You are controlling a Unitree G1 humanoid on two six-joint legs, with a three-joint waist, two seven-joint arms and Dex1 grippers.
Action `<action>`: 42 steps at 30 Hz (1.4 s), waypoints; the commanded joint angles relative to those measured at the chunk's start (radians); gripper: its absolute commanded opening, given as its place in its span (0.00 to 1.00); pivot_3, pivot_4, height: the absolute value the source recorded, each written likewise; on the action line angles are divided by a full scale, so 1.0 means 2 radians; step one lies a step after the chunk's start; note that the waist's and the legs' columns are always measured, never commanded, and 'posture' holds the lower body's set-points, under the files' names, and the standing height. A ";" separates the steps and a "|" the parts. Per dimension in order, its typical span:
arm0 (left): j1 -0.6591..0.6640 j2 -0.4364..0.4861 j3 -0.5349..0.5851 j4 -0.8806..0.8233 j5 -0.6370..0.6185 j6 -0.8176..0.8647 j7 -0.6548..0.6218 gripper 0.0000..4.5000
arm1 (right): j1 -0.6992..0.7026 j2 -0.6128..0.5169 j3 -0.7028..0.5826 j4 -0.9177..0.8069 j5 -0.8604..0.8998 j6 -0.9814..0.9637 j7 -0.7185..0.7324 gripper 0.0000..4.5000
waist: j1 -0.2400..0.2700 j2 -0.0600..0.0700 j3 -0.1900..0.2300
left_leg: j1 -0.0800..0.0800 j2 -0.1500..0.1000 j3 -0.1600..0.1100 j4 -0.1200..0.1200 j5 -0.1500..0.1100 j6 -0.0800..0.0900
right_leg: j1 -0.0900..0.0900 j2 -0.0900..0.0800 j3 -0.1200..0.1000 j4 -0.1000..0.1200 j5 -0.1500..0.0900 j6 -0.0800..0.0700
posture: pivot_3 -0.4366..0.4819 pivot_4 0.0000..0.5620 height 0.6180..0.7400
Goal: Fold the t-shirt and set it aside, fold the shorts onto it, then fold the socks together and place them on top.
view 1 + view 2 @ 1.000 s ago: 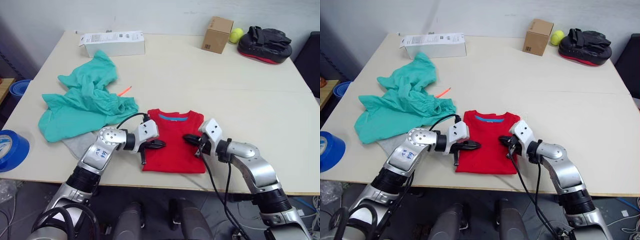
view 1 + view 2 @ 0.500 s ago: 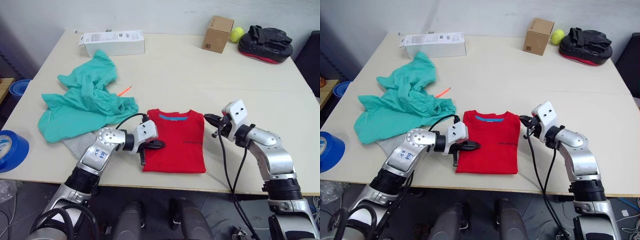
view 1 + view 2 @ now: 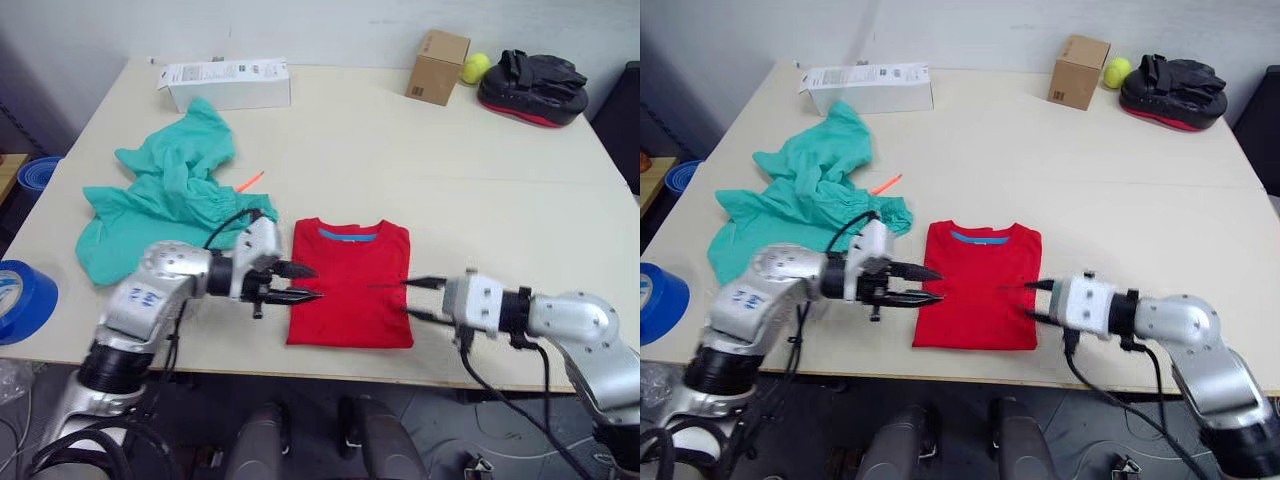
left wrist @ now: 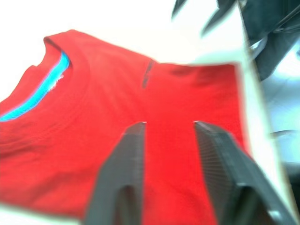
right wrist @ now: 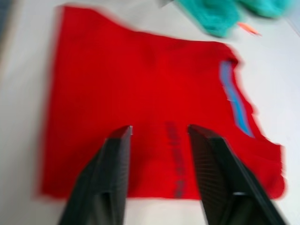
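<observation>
Two pincers at the shirt (image 3: 350, 283), one per side. Shirt folded into a neat rectangle, flat on the counter (image 3: 480, 190) near the front edge, collar with blue inside facing away from the robot.

Left pincer (image 3: 300, 283) pointing in from the shirt's left edge, fingers apart, tips over the edge of the red cloth; holding nothing. In the left wrist view, both fingers (image 4: 124, 173) spread over the red cloth, gap clear between them. Tips clear of the cloth.

Right pincer (image 3: 425, 298) pointing in from the shirt's right edge, fingers apart, tips at or just over that edge; holding nothing. Right wrist view: both fingers (image 5: 110, 178) spread above the shirt, dark print line on the cloth visible between them.

Shorts (image 3: 165, 205) crumpled in a loose heap on the left part of the counter, just left of the shirt, small orange tag (image 3: 250, 181) sticking out on the counter side. Grey cloth (image 3: 150, 285) partly showing under the shorts' near edge, behind the left arm; kind of cloth not clear.

Rest of the counter: white box (image 3: 225, 85) at the far left edge, beyond the shorts; cardboard box (image 3: 437, 67) at the far right, yellow-green ball (image 3: 471, 69) just beside it, black and red pad (image 3: 532, 86) further right. Blue tape roll (image 3: 20, 300) at the counter's left front corner.
</observation>
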 commanded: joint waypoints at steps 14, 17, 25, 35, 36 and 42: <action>0.042 0.087 0.036 -0.083 -0.051 0.020 0.008 1.00 | -0.034 0.066 0.087 0.125 -0.217 -0.237 -0.125 1.00 | -0.001 -0.001 0.000 | 0.000 0.000 0.000 0.000 0.001 0.000 | 0.001 0.000 0.000 -0.001 0.000 -0.001 | 0.48 0.27 1.00; 0.041 0.089 0.034 -0.082 -0.050 0.017 0.014 1.00 | -0.047 0.064 0.094 0.146 -0.222 -0.253 -0.134 1.00 | -0.001 -0.001 0.000 | 0.001 0.000 0.000 0.000 0.001 -0.001 | 0.001 0.000 0.000 0.000 -0.001 -0.002 | 0.48 0.27 1.00; 0.036 0.092 0.030 -0.067 -0.040 -0.004 0.010 1.00 | -0.072 -0.025 0.092 0.230 -0.212 -0.387 -0.124 1.00 | 0.004 -0.001 0.000 | 0.001 0.000 0.000 0.001 0.001 0.000 | 0.001 0.000 0.000 0.000 -0.001 -0.002 | 0.48 0.27 1.00; 0.036 0.095 0.029 -0.052 -0.031 -0.027 0.003 1.00 | -0.057 -0.167 0.069 0.198 0.169 -0.174 0.082 1.00 | 0.015 0.001 0.001 | 0.001 -0.001 0.000 0.001 0.000 0.001 | 0.002 -0.001 0.000 0.000 0.000 0.000 | 0.48 0.27 1.00; 0.035 0.096 0.028 -0.050 -0.029 -0.030 0.002 1.00 | -0.058 -0.187 0.061 0.177 0.219 -0.096 0.100 1.00 | 0.014 0.001 0.001 | 0.001 0.000 0.000 0.001 0.000 0.001 | 0.001 -0.001 0.000 0.000 0.000 -0.001 | 0.48 0.27 1.00; 0.021 0.090 0.021 -0.040 -0.021 -0.036 0.005 1.00 | -0.161 -0.179 0.082 0.160 0.396 0.355 0.032 1.00 | 0.005 0.001 0.002 | 0.002 0.001 -0.001 0.001 0.000 0.001 | 0.002 -0.001 0.000 0.001 0.000 -0.002 | 0.48 0.27 1.00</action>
